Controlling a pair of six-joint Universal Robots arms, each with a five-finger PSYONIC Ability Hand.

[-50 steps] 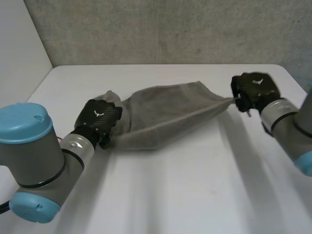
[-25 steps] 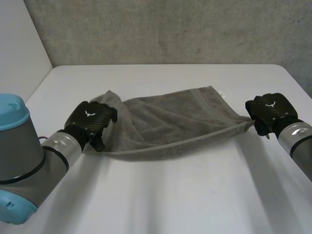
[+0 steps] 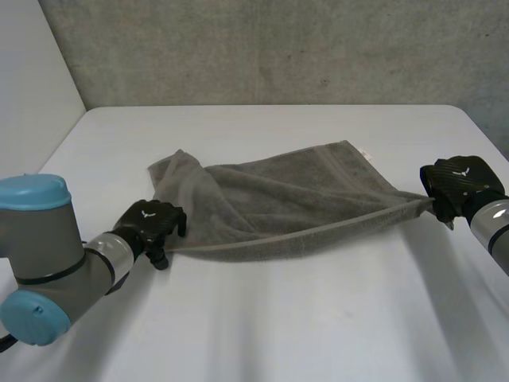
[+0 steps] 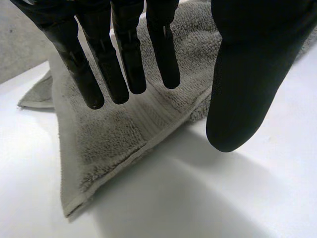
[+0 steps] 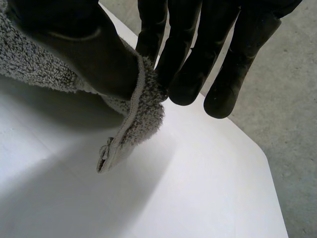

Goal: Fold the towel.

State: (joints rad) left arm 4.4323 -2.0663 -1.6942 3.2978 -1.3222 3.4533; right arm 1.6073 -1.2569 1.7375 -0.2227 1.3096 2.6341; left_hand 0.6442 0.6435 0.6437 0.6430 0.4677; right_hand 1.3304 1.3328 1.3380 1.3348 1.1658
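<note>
Towel (image 3: 278, 199): grey terry cloth with a hemmed border, spread crosswise over the middle of the white counter (image 3: 278, 326). Its near edge runs as a straight line between the two hands and is raised a little, with shadow beneath it. The far part lies rumpled on the counter, one corner pointing toward the far left. A small pale tag (image 3: 364, 154) sits at the far right corner.

Left hand (image 3: 149, 223): black, at the towel's near left end, low over the counter. In the left wrist view its fingers (image 4: 124, 59) are straight and the thumb (image 4: 237, 74) stands apart from them, so the hand is released. The towel (image 4: 109, 144) lies just beyond the fingertips, and its hemmed corner rests on the counter.

Right hand (image 3: 460, 183): black, at the towel's near right corner, close to the counter's right side. In the right wrist view the thumb (image 5: 84, 54) presses the cloth (image 5: 143, 116) against the fingers, grasping the towel. A short hemmed tip droops below the pinch, clear of the counter.

Left arm (image 3: 40, 263): grey joints with light-blue caps, at the near left.

Wall (image 3: 278, 48): grey concrete, behind the counter.
</note>
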